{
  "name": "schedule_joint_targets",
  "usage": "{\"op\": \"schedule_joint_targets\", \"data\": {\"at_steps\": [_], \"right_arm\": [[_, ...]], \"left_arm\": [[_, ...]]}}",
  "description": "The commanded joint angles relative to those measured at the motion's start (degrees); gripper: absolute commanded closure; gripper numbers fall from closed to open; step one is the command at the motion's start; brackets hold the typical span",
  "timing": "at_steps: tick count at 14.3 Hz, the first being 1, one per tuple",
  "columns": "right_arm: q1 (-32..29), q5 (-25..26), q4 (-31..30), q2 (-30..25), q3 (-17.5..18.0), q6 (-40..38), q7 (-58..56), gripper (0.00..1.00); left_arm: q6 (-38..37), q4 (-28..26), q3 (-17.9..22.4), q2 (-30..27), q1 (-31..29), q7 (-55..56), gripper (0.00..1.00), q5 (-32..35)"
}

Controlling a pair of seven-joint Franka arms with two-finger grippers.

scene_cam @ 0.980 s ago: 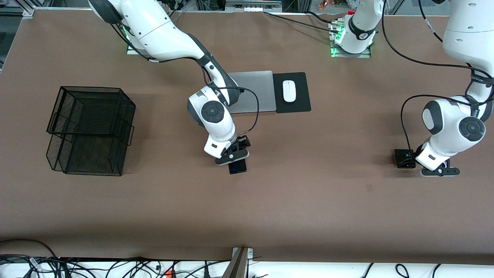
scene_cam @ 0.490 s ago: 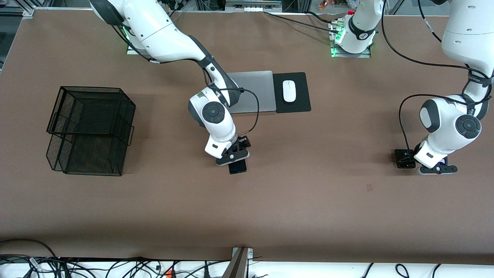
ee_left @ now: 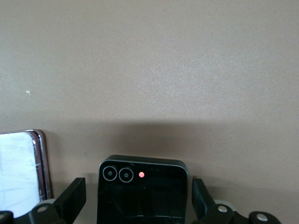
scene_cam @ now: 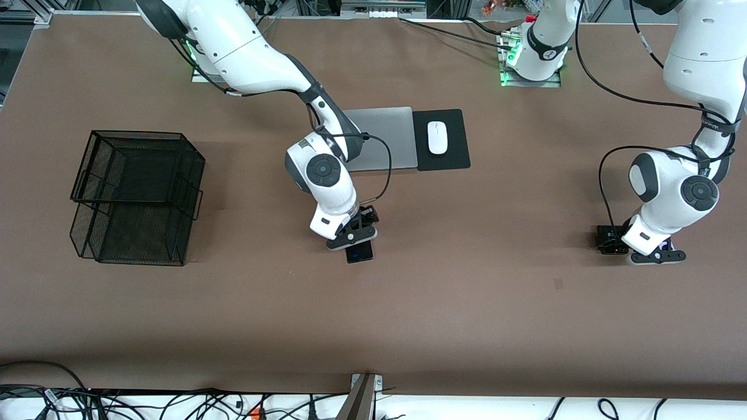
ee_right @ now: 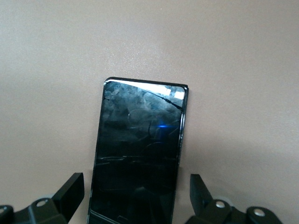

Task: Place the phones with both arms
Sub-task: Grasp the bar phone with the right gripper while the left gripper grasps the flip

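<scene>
Both claws are hanging wide open over phones lying flat on the tabletop [scene_cam: 467, 303], nothing gripped. Right claw [scene_cam: 352, 238] is straddling the long black phone [ee_right: 138, 154]; left claw [scene_cam: 655, 255] is straddling the squarish black phone [ee_left: 142, 191]. Advice: drop straight, centre each slab between the fingers, pinch the long edges. Lavender-white phone [ee_left: 19, 164] beside the left claw is showing cut off; the fingertips too.

The surface [scene_cam: 467, 303] is plain brown. The long phone [ee_right: 138, 154] is glossy black with a small blue glint; the squarish phone [ee_left: 142, 196] is black with two silver-ringed lenses and a red dot, and the phone [ee_left: 21, 163] beside it is pale with a pinkish edge. The mouse [scene_cam: 437, 137] is white on a black pad [scene_cam: 455, 157], the laptop [scene_cam: 388, 137] grey, the mesh basket [scene_cam: 137, 195] black, both arms white with dark grey joints.
</scene>
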State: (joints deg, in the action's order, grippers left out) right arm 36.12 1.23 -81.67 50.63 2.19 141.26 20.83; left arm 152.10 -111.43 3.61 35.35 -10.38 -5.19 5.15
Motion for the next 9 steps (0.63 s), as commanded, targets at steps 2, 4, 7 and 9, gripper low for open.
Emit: {"op": "schedule_joint_targets", "data": {"at_steps": [2, 4, 7, 9], "right_arm": [[0.9, 0.9, 1.6, 1.5, -0.5, 0.6, 0.3, 0.0], [0.9, 0.9, 1.6, 1.6, -0.5, 0.8, 0.3, 0.0], [0.9, 1.6, 1.5, 1.9, -0.6, 1.6, 0.4, 0.0], [0.9, 1.7, 1.4, 1.9, -0.6, 1.9, 0.3, 0.0]], "left_arm": [[1.2, -1.3, -0.5, -0.2, -0.4, 0.0, 0.0, -0.8], [1.2, -1.4, -0.5, -0.2, -0.4, 0.0, 0.0, -0.8], [1.2, -2.7, -0.5, -0.6, -0.4, 0.0, 0.0, -0.8], [2.7, -3.7, -0.5, -0.7, -0.4, 0.0, 0.0, -0.8]]}}
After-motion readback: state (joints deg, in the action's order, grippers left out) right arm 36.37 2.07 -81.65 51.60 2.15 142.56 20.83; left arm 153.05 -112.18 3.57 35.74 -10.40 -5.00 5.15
